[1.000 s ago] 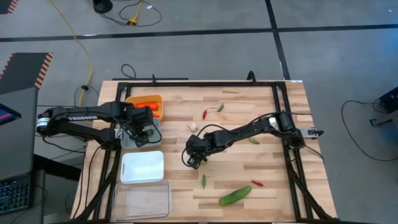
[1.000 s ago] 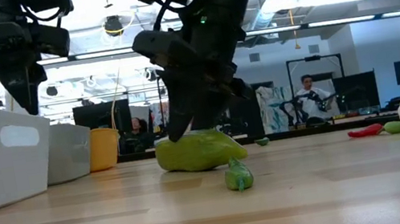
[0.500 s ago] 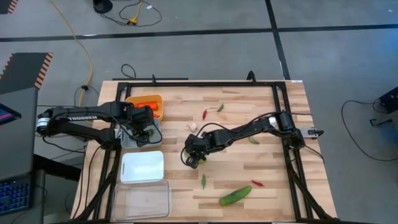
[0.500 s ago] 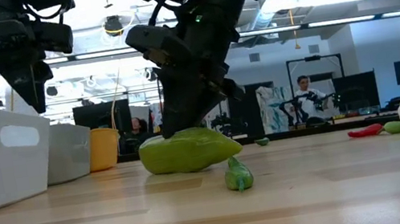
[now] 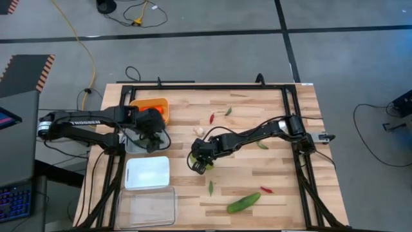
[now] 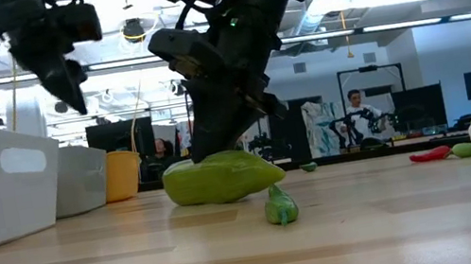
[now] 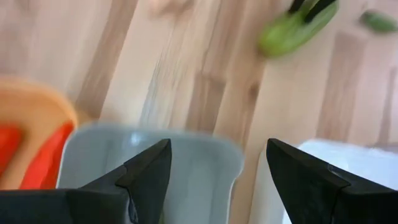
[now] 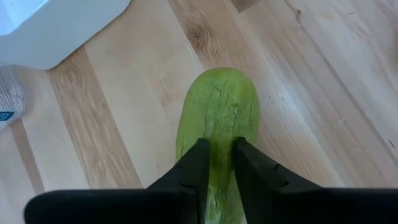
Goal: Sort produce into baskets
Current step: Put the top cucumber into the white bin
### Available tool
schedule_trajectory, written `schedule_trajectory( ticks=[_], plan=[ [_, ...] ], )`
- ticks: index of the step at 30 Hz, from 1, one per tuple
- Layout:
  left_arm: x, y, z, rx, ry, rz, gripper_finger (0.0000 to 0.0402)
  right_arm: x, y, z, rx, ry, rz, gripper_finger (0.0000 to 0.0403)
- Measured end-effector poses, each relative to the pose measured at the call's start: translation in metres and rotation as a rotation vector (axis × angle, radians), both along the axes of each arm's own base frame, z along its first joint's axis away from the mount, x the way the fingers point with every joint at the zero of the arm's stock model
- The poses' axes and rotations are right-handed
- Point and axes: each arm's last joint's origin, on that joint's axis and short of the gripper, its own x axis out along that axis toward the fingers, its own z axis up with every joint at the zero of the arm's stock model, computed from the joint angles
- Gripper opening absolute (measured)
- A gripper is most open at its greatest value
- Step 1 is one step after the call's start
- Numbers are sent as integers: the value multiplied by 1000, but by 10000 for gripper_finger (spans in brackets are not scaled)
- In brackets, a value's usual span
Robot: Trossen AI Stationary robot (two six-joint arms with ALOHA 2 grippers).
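A pale green cucumber (image 5: 195,156) lies on its side on the wood near the table's middle, and my right gripper (image 5: 200,162) stands over it, shut on it. In the low view the cucumber (image 6: 219,178) rests on the table under that gripper (image 6: 218,144). My left gripper (image 7: 217,180) hangs open and empty above the grey basket (image 5: 138,140). An orange basket (image 5: 151,104) with a carrot (image 7: 43,158) stands farther back. A white basket (image 5: 147,172) and a clear one (image 5: 147,206) stand nearer. My right gripper pinches the cucumber between its two fingers (image 8: 198,163) near its middle. The fingers slant down from above, coming from the table's right side. The cucumber lies level with its underside on the table (image 6: 217,195).
Loose on the wood are a second cucumber (image 5: 243,202), a small green chili (image 5: 210,187), a red chili (image 5: 266,190), a green chili (image 5: 262,145), a garlic bulb (image 5: 199,131), and a red chili (image 5: 212,118) and green chili (image 5: 228,111) farther back.
My right gripper has shut on the cucumber, which has slid a little along the table and stays lying there. My left gripper has tipped upward and drifted slightly toward the table's right above the grey basket, still open.
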Motion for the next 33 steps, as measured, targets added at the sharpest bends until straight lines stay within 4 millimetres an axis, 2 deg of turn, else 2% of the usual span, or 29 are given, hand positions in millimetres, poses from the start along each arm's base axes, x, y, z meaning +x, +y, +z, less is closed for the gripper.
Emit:
schedule_trajectory(
  ticks=[5,9,19,27,33],
  plan=[
    [18,-8,3,30,-125,-63,250,0,0,0,0,-2,0,76],
    [37,-15,-7,54,-191,-134,250,0,0,0,1,-6,0,75],
    [78,-32,-41,77,-194,-250,250,1,1,1,2,-19,0,75],
    [98,-42,-70,60,-145,-272,250,1,1,2,-17,-27,17,75],
    [106,-44,-82,58,-141,-281,250,-1,1,1,-22,-6,15,75]
  ],
)
